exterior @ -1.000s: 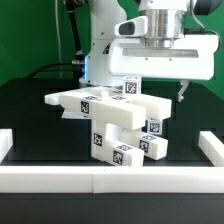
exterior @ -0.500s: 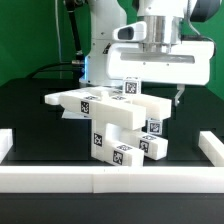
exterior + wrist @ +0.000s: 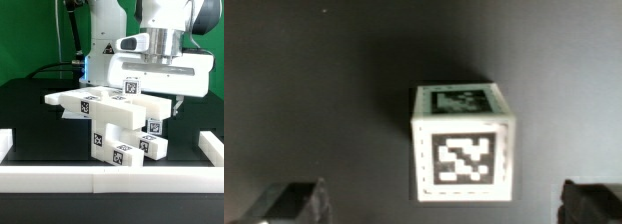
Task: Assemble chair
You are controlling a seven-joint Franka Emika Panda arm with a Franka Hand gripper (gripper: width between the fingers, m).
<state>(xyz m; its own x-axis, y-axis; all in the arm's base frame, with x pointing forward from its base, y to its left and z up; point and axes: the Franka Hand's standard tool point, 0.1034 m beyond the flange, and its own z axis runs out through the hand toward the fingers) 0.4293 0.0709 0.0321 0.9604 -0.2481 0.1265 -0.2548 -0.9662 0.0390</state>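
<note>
While the chair (image 3: pixel 112 122) sits unchanged, the hand (image 3: pixel 178 100) (fingers spread, holding nothing) has dropped lower

Probably a robotics lab — black table (image 3: pixel 30 110) fenced by white border rails (image 3: pixel 110 178), tagged blocks (image 3: pixel 115 115).

Beneath me lies a black surface (image 3: pixel 25 115), matte and dark. Long white border rails (image 3: pixel 100 177) run along its near edge, with 2 short raised ends, 1 at the exterior view's left (image 3: pixel 5 142) and 1 at its right (image 3: pixel 211 146). Behind hangs a green backdrop (image 3: pixel 30 40).
</note>
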